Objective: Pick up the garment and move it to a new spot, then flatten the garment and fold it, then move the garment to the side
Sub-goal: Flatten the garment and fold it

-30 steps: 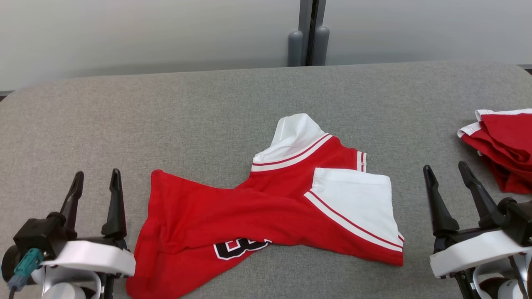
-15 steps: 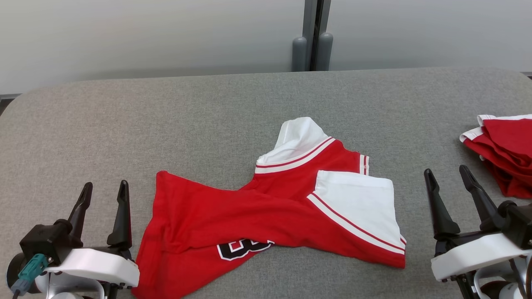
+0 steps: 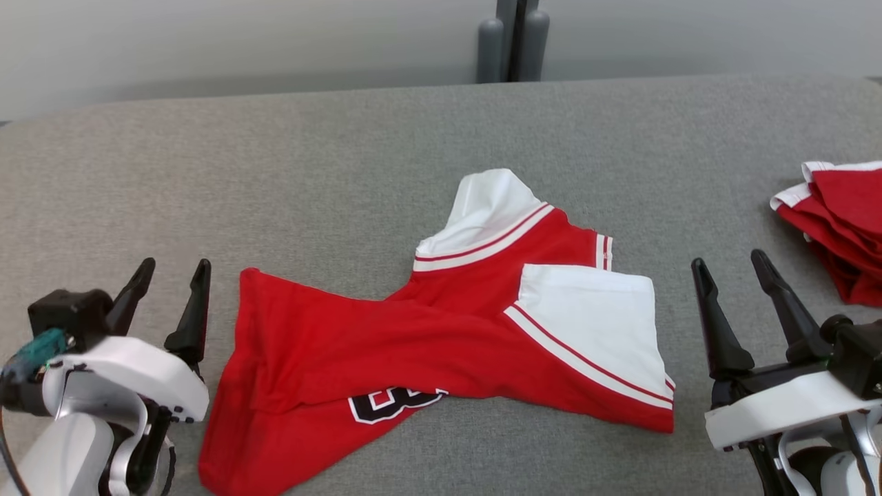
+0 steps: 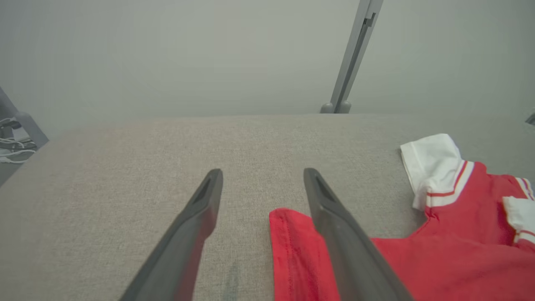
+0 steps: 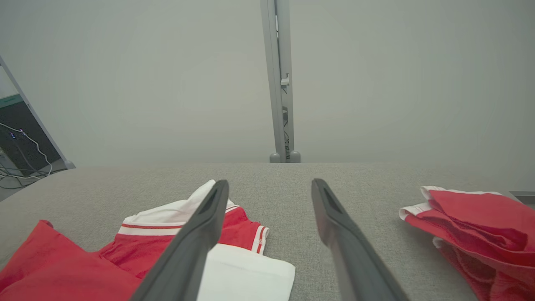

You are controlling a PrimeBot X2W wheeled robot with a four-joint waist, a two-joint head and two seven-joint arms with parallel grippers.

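At the lower left of the head view, the left hand (image 3: 176, 265) stands released, its two dark fingers spread and pointing up the frame with nothing between them. Just to its right begins the garment (image 3: 413, 344), a red jersey with white sleeves and striped trim. It lies crumpled and partly folded over itself on the grey worktop (image 3: 310, 172), across the lower middle of the frame. Its red hem corner comes nearest the left hand, just beside the inner finger. Whether cloth and finger touch cannot be told.

In the left wrist view, the left hand (image 4: 262, 171) is spread wide. The garment (image 4: 418, 259) fills the lower right, and its red corner reaches into the gap between the fingers, partly hidden behind the right-side finger.

A white sleeve lies at the garment's right end in the head view, near the lower right. The right hand (image 3: 727, 258) stands just beyond it, released and empty, with a strip of bare worktop between sleeve and fingers. In the right wrist view, the right hand (image 5: 269, 182) is open, and the garment (image 5: 62, 267) sits at the lower left, passing behind the left-side finger.

At the right edge of the head view, a heap of red cloth (image 3: 841, 227) with white trim lies apart from the garment. The right wrist view shows the same heap of red cloth (image 5: 472, 225) at the lower right.
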